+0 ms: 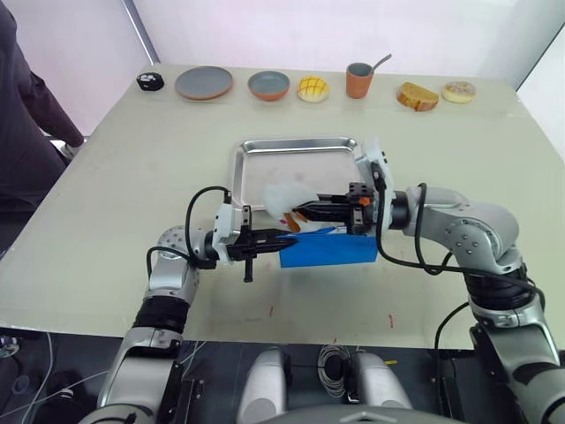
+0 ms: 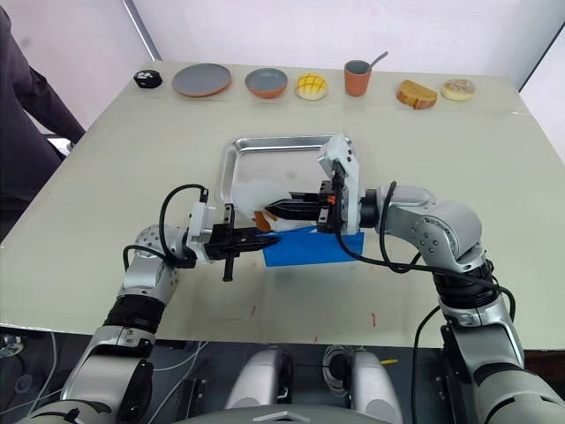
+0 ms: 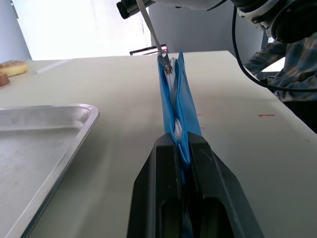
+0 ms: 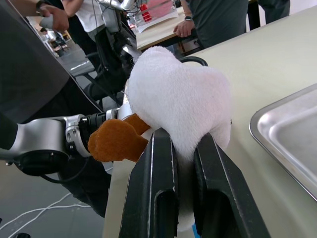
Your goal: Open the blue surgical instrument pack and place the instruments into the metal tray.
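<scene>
While upright, the blue pack sits clamped in the left pincer.

**Camera placement**

The table is being viewed from the head, forward and down, by both eyes. The metal tray is being seen close along each wrist's fingers, and is being shared across every view.

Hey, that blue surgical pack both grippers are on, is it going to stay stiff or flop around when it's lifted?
Probably floppy: in the left wrist view the blue surgical instrument pack is a thin film standing on edge, wavy between the left gripper and its far end. It is likely slick, being smooth plastic. The right gripper is closed on the white fluffy toy, so it may give the pack little support.
</scene>
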### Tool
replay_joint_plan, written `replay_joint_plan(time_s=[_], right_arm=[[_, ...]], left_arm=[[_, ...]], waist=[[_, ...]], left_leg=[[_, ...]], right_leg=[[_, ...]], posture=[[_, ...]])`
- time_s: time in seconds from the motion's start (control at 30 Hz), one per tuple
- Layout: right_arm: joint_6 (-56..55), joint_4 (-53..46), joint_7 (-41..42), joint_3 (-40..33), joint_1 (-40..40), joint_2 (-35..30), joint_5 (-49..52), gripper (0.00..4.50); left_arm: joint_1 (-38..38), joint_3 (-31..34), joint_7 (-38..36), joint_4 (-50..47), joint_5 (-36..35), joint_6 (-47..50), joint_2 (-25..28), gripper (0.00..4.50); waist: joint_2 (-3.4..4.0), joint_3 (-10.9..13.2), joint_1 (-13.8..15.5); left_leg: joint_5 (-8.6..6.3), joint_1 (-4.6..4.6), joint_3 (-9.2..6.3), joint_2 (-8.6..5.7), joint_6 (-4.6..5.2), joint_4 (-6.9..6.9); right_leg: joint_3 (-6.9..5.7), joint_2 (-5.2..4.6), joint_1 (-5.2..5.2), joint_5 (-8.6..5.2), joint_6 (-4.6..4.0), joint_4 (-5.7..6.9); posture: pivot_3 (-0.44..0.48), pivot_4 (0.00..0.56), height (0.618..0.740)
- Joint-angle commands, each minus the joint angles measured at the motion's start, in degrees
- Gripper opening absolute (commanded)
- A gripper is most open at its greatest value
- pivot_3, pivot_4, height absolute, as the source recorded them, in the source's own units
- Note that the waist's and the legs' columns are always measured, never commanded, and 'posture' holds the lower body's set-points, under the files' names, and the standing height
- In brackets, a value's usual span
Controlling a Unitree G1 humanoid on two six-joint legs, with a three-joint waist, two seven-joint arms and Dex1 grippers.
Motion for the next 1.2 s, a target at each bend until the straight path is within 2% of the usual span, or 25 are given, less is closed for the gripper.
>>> replay_joint_plan(time_s=[0.03,0.27,0.47,0.6,0.77,0.9,1.2], right_arm=[[-1.7,-0.7,-0.5,0.0,-2.3,2.6,-0.1,0.12],[-1.8,0.0,-0.3,1.0,-1.4,4.6,-1.7,0.12],[-0.2,-3.3,0.8,0.6,0.7,1.9,-1.3,0.12],[-3.2,-8.2,4.5,3.1,3.5,-4.0,-4.4,0.12],[-6.7,-15.7,12.4,6.8,8.6,-15.7,-8.1,0.12],[-8.9,-16.7,13.5,10.5,10.0,-21.0,-13.6,0.12],[-13.7,-9.9,12.0,17.7,9.1,-18.4,-23.6,0.12]], left_arm=[[0.7,-2.0,0.0,-0.1,1.9,0.4,-0.5,0.0],[0.5,-2.2,0.5,0.0,2.1,0.6,-0.6,0.0],[0.8,-2.2,1.4,-1.0,2.1,1.1,-0.7,0.0],[0.9,-2.2,2.0,-1.4,2.2,1.4,-0.7,0.0],[0.7,-1.8,2.9,-1.3,2.1,1.4,-0.7,0.0],[-0.1,-1.6,3.1,-0.5,2.3,1.2,-0.6,0.0],[-1.8,-1.5,2.6,1.0,3.0,0.2,-0.9,0.0]], waist=[[0.0,0.0,0.0],[0.0,0.0,0.0],[0.0,0.0,0.1],[0.0,0.0,0.1],[0.02,0.0,0.2],[0.05,0.0,0.0],[0.05,0.0,0.1]], left_leg=[[0.0,0.0,0.0,0.0,0.0,0.0],[0.0,-0.01,0.0,0.0,0.0,0.0],[0.0,-0.01,0.01,0.0,0.0,0.0],[0.0,-0.02,0.0,0.0,0.0,0.0],[0.0,-0.02,-0.01,0.0,0.0,0.0],[-0.01,0.02,-0.04,-0.02,0.01,-0.01],[0.0,-0.01,-0.01,-0.02,0.01,0.01]], right_leg=[[0.0,0.0,0.0,0.0,0.0,0.0],[-0.01,-0.01,0.0,0.0,0.0,-0.01],[-0.02,-0.01,0.0,0.0,0.0,-0.01],[-0.03,-0.02,0.01,0.0,0.0,-0.04],[-0.02,-0.02,0.01,0.0,0.0,-0.04],[0.0,0.0,0.02,-0.01,0.0,-0.03],[0.0,-0.01,0.01,-0.01,0.0,-0.05]], posture=[[0.0,0.15,0.74],[0.0,0.15,0.74],[0.0,0.15,0.74],[0.0,0.15,0.74],[0.0,0.15,0.74],[0.0,0.15,0.74],[0.0,0.15,0.74]])
